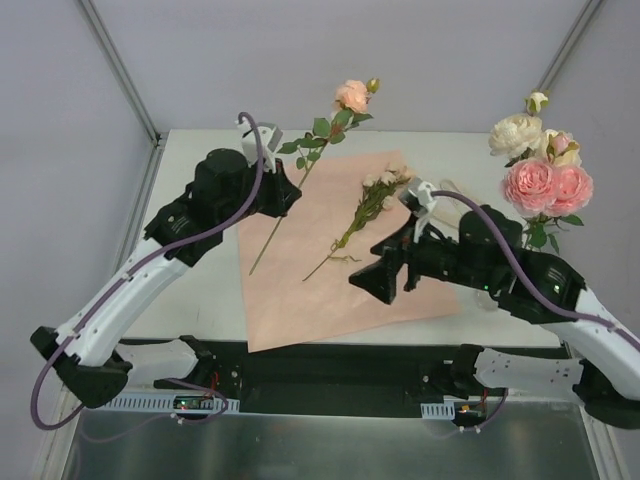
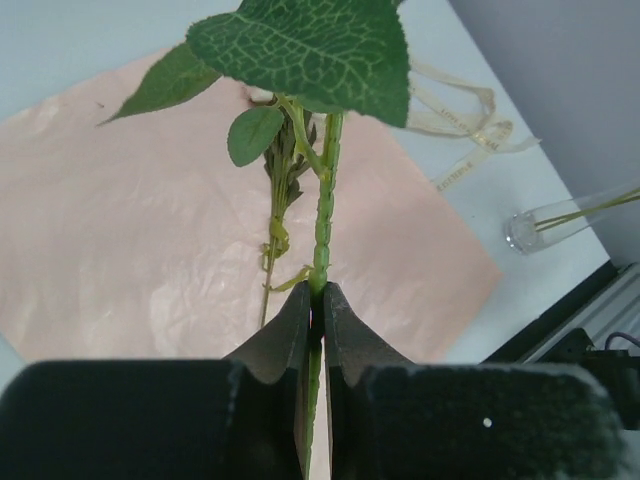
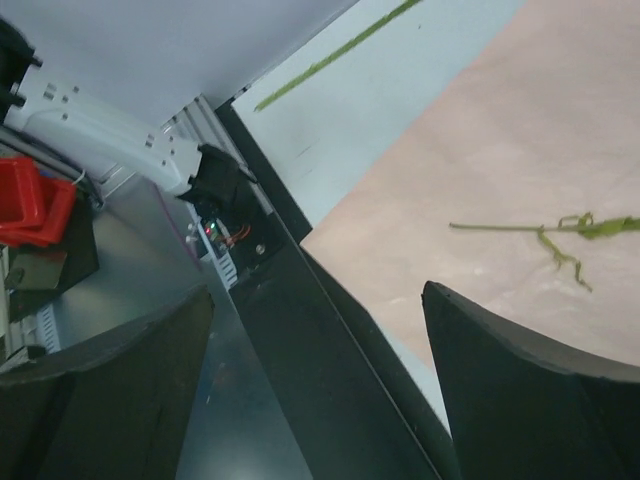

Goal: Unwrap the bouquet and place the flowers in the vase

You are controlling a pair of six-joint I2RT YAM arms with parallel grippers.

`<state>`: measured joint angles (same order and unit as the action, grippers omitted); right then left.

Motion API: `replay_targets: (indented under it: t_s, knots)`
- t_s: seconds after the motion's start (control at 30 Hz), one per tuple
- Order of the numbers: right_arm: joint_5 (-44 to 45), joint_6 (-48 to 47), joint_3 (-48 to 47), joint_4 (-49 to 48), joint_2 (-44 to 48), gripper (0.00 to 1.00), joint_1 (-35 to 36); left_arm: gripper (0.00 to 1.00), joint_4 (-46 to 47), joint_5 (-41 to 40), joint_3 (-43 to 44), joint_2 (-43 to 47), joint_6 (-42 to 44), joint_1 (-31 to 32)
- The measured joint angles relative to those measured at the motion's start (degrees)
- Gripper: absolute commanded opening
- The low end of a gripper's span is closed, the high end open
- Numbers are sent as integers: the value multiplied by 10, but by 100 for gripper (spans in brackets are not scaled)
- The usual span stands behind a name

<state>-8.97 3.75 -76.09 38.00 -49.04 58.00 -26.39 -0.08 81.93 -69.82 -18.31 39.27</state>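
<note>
My left gripper (image 2: 320,291) is shut on the thin green stem of a peach rose (image 1: 352,95), which it holds up over the far left of the table. In the left wrist view its leaves (image 2: 305,45) fill the top. The bouquet's pink paper (image 1: 330,260) lies flat and unwrapped. A small sprig of pale flowers (image 1: 372,200) rests on it. My right gripper (image 3: 318,295) hangs open and empty over the paper's near edge. The clear glass vase (image 2: 545,225) stands at the right with stems in it. Pink and cream roses (image 1: 545,185) rise from it above my right arm.
A loose cream ribbon (image 2: 465,120) lies on the table beyond the paper's right corner. The black base rail (image 3: 300,330) runs along the table's near edge below my right gripper. Grey walls close in the table's back and sides.
</note>
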Motion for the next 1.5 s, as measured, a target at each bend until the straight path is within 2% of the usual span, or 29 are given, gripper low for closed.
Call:
replay_targets:
  t_s: [0.07,0.13,0.33,0.43,0.53,0.57,0.63,1.03,1.13,1.33,1.43,1.5]
  knots:
    - [63,-1,-50,-2,-57,90,46,0,23,5,-32,50,0,0]
    - [108,8,-92,-13,-108,90,61,0,42,11,-65,103,0,0]
    - [188,71,-155,-57,-210,90,63,0,108,18,-161,243,-1,0]
    - [216,104,-191,-78,-252,83,64,0,130,30,-193,287,0,0]
    - [242,129,-216,-105,-280,70,64,0,142,42,-214,312,0,0]
    - [249,137,-220,-114,-285,60,64,0,143,44,-219,317,0,0]
    - [262,148,-223,-133,-290,54,64,0,147,49,-228,327,0,0]
    - [284,182,-230,-206,-323,51,64,0,150,83,-248,358,-1,0]
    - [287,183,-230,-209,-328,45,64,0,152,96,-248,358,-1,0]
    - [290,185,-230,-216,-329,20,64,0,155,117,-252,356,-1,0]
    - [283,181,-230,-219,-329,3,64,0,155,123,-253,352,-1,0]
    - [273,176,-234,-220,-329,1,66,1,156,131,-253,347,-1,0]
